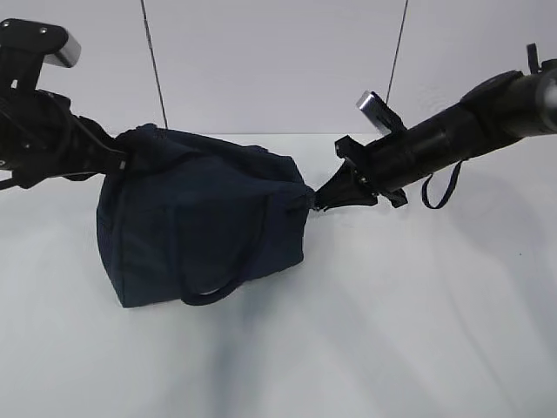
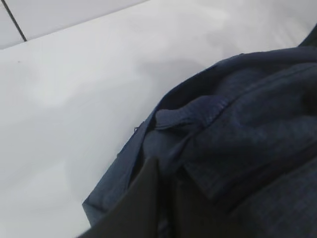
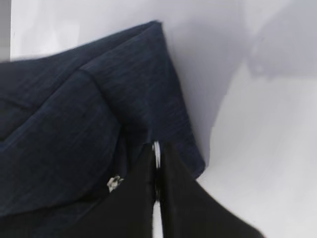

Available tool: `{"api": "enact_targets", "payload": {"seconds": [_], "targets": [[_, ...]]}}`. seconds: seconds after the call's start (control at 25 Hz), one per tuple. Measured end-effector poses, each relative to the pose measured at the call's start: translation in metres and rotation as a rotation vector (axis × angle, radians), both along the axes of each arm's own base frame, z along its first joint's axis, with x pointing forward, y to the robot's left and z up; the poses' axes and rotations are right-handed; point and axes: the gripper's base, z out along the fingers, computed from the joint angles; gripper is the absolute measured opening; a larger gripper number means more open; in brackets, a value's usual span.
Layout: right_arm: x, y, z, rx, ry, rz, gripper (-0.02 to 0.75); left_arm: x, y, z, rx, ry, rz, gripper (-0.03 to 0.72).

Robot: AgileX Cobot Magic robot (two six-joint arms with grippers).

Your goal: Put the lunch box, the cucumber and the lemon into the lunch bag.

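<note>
The boxy dark navy fabric lunch bag [image 1: 204, 226] with its strap handle [image 1: 228, 283] sat on the white counter [image 1: 392, 331], stretched between the two arms. The left gripper [image 1: 120, 158] met the bag's upper left corner. In the left wrist view its dark jaws lay pressed into a fold of navy cloth [image 2: 190, 116], apparently pinching it, though the view was too close to be certain. That grip probably served to anchor the bag.

The right gripper [image 1: 324, 202] met the bag's right end. In the right wrist view its jaws stood nearly together, with a thin silvery metal ring pull [image 3: 156, 153] clamped between them. A small metal fitting [image 3: 114, 183] glinted on the cloth just beside it. Judging by the task, this hold worked the zipper while the opposite arm braced against the pull. Whether the zip was open or shut along the top could not be told.

The lunch box, cucumber and lemon appeared in none of the views; they may have been inside already, or out of frame.

No brand, label or legible writing showed on the bag or the arms.
</note>
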Motion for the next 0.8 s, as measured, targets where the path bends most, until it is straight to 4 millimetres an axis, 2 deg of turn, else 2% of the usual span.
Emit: {"api": "enact_targets", "payload": {"seconds": [0.2,0.28,0.36,0.52,0.56,0.64,0.8], "targets": [[-0.012,0.002,0.023,0.046,-0.023,0.154,0.008,0.002,0.002,0.001,0.009,-0.022,0.020,-0.001],[-0.014,0.002,0.034,0.055,-0.046,0.177,0.008,0.002,0.002,0.001,0.010,-0.021,0.017,0.028],[-0.016,0.003,0.042,0.059,-0.064,0.189,0.008,0.001,0.002,0.001,0.012,-0.016,0.011,0.123],[-0.020,0.013,0.047,0.057,-0.077,0.220,0.008,-0.003,-0.001,0.000,-0.001,0.020,-0.029,0.411],[-0.022,0.018,0.047,0.057,-0.077,0.231,0.008,-0.004,-0.002,0.000,-0.005,0.030,-0.042,0.456],[-0.026,0.030,0.047,0.055,-0.076,0.262,0.008,-0.006,-0.003,0.001,-0.003,0.039,-0.067,0.512],[-0.031,0.045,0.047,0.055,-0.075,0.300,0.008,-0.009,-0.006,0.019,0.057,0.003,-0.172,0.540]]}}
